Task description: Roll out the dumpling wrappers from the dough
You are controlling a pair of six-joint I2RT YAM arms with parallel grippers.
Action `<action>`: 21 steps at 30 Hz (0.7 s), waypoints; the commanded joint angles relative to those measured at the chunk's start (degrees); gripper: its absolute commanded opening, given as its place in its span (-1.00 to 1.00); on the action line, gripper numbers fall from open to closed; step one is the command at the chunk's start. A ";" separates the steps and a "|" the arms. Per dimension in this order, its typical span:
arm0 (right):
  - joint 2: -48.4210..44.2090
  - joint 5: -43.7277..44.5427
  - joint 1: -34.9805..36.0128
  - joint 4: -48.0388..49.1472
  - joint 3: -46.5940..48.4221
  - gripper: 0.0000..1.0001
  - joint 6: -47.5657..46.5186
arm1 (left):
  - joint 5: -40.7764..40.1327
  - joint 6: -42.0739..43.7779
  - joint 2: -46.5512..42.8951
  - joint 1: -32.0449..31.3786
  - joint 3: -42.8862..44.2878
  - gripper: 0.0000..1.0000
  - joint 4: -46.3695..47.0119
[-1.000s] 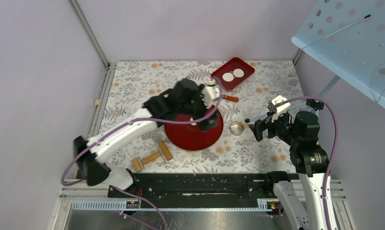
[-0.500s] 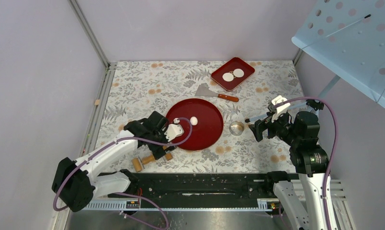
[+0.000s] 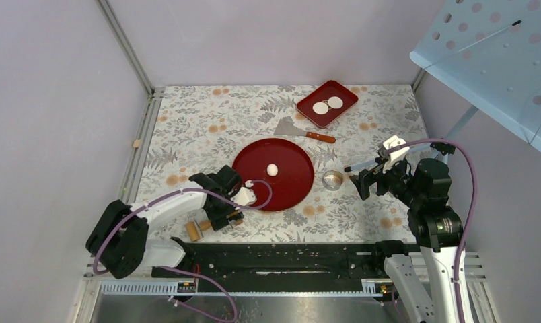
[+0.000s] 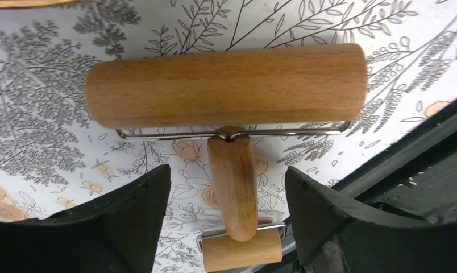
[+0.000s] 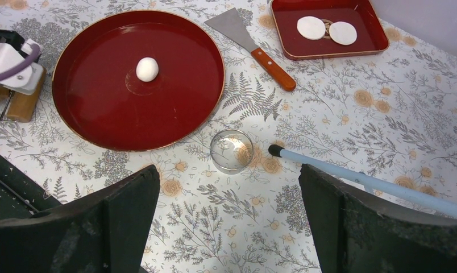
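Observation:
The dough (image 3: 272, 169) is a small white ball on the round red tray (image 3: 291, 192); it also shows in the right wrist view (image 5: 147, 69). Two dumpling wrappers (image 3: 328, 105) lie flat in the small red rectangular tray (image 3: 345, 108). My left gripper (image 3: 222, 217) is open over the wooden dough roller (image 4: 233, 91), its jaws on either side of the roller's handle (image 4: 233, 182) without touching it. My right gripper (image 3: 364, 183) is open and empty, above the tablecloth right of the metal ring cutter (image 3: 333, 180).
A metal spatula with a wooden handle (image 3: 307, 132) lies between the two trays. A thin pale rod with a black tip (image 5: 362, 181) reaches in beside the ring cutter (image 5: 232, 151). The black base rail (image 3: 281, 259) runs along the near edge.
My left arm has drawn back from over the round red tray to the near left and lowered over the roller. The dough ball is now uncovered. The right arm has not moved.

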 commanded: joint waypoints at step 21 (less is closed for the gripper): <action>12.65 -15.76 2.98 4.49 17.35 0.97 11.03 | 15.10 -10.51 -11.84 20.16 26.24 -1.00 -1.95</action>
